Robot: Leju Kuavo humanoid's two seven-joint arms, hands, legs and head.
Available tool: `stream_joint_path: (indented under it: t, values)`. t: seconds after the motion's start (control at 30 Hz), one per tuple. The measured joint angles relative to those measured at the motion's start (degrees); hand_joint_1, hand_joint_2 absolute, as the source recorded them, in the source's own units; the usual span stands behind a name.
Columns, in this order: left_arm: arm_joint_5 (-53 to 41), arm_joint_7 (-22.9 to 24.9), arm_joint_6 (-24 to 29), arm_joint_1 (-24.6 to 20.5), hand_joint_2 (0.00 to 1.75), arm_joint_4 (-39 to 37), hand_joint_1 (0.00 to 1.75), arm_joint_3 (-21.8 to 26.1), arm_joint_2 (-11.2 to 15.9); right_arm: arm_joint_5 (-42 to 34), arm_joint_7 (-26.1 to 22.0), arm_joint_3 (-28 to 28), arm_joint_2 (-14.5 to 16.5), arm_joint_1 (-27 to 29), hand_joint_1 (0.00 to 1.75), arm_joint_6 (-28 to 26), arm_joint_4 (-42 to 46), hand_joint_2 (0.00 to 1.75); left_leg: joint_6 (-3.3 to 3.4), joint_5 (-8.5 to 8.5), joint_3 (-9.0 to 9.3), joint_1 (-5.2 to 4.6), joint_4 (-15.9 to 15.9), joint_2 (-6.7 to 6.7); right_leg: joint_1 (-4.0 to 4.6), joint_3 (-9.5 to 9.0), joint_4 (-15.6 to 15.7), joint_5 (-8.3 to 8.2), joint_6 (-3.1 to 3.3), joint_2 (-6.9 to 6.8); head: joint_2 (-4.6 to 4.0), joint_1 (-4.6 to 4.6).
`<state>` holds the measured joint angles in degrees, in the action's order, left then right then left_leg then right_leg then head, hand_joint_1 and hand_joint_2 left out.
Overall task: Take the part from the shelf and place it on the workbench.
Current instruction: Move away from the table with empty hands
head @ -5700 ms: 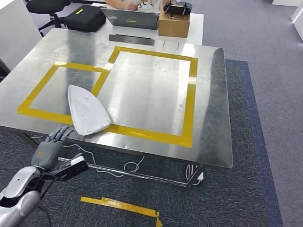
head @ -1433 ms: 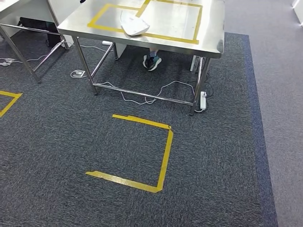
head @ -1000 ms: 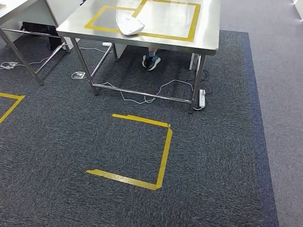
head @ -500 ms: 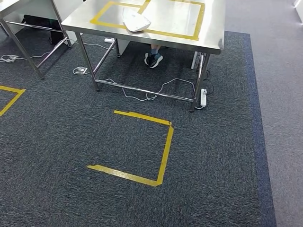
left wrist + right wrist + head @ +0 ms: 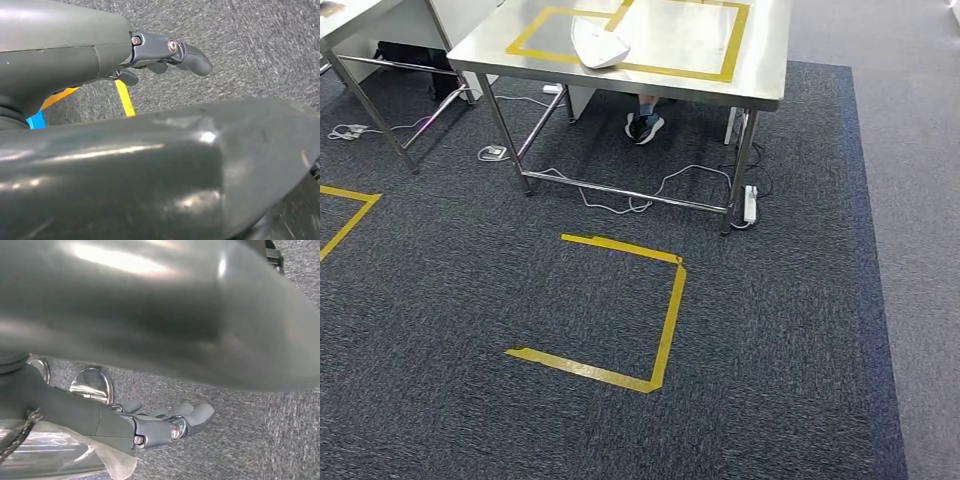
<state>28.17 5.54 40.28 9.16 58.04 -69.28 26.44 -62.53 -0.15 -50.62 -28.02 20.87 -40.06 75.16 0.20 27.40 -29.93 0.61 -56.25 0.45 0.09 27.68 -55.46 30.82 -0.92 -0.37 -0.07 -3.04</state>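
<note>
Closest to the robot is dark grey carpet [image 5: 546, 420], with an open-sided rectangle of yellow tape [image 5: 652, 330] stuck down on it, and another bit of yellow tape [image 5: 346, 215] off at the left edge. The left hand [image 5: 166, 52] hangs down over that carpet, fingers [image 5: 194, 60] stretched out loosely and holding nothing, with a strip of yellow tape and a scrap of blue under it in the wrist view. The right hand [image 5: 166, 425] is pretty much the same deal: fingers [image 5: 200, 415] out fairly straight, a little apart, nothing in them, carpet below, plus a couple of shiny round metal bits and some clear plastic sheeting close by, can't really tell what those belong to. Further out, cables [image 5: 622, 200] and a white power strip [image 5: 751, 203] lie on the floor under the steel bench [image 5: 765, 70], right by its right front leg. A person's dark shoes [image 5: 644, 127] poke out under the bench too. Up on the bench top, the white part [image 5: 598, 42] lies flat, sitting across the yellow tape outline [image 5: 731, 50] near the front edge, towards the left side of the bench. A second metal table [image 5: 350, 20] stands off to the far left.
</note>
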Motion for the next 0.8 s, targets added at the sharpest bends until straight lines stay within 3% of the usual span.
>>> stream_joint_path:
  t: [0.17, 0.8]
  values:
    - [-1.23, 0.58, 0.0, 0.74, 0.0, 0.56, 0.0, 1.05, 0.19, -3.02, -2.23, -1.67, -0.34, -1.41, 0.0, 0.0, -0.67, 0.0, -0.5, 0.04, -0.06, 0.03, -0.02, -0.01, 0.01, 0.05, -0.08, 0.06, 0.14, 0.01, 0.0, -0.01]
    - [-2.75, 0.97, 0.0, 2.31, 0.0, 2.23, 0.0, 4.23, 0.79, -5.76, -4.07, -6.73, -1.26, -4.32, 0.0, 0.0, -2.91, 0.0, -0.54, 0.07, -0.29, -0.18, -0.22, -0.01, -0.21, 0.12, -0.07, -0.05, 0.0, 0.01, 0.0, -0.01]
